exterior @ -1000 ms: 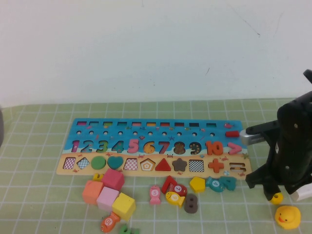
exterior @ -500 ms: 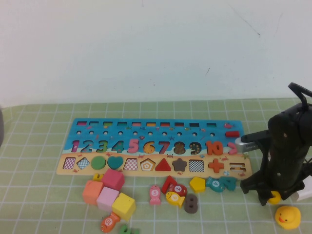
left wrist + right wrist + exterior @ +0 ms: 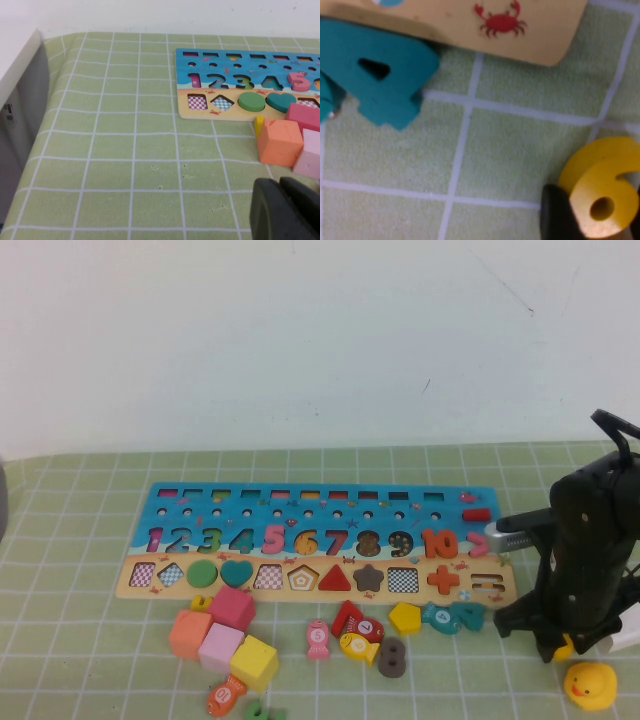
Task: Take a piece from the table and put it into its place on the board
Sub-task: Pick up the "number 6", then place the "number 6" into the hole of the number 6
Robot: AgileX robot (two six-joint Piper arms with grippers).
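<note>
My right gripper is down at the table just off the board's right end, clamped on the yellow 6 — wrist cam shows the piece pinched w/ a dark finger against its side, and it looks tilted, one edge up, so I judge it's coming off the cloth. A sec ago I was further right and higher, nearer the rubber duck, yellow bit peeking below me; half a sec ago I'd slid in toward the board and dropped. Since then barely any arm travel; the yellow is tucked tighter under the fingers. So: the grab seems made, and what's left is the carry.

The board hasn't budged. Its 6 spot, between pink 5 and the 7, shows orange-ish from the high cam; can't tell if that's bare recess or something in it. It's well to my left, so a long reach across the row.

Teal 4 lies near, half touching the board's corner — need to lift clear before swinging, else I nudge it. Loose stuff below the board (cubes, fish, yellow pentagon) unmoved.

Left gripper parked above the table near the orange cube, off the board's left end, fingers together, holding nothing. No change seen there.
</note>
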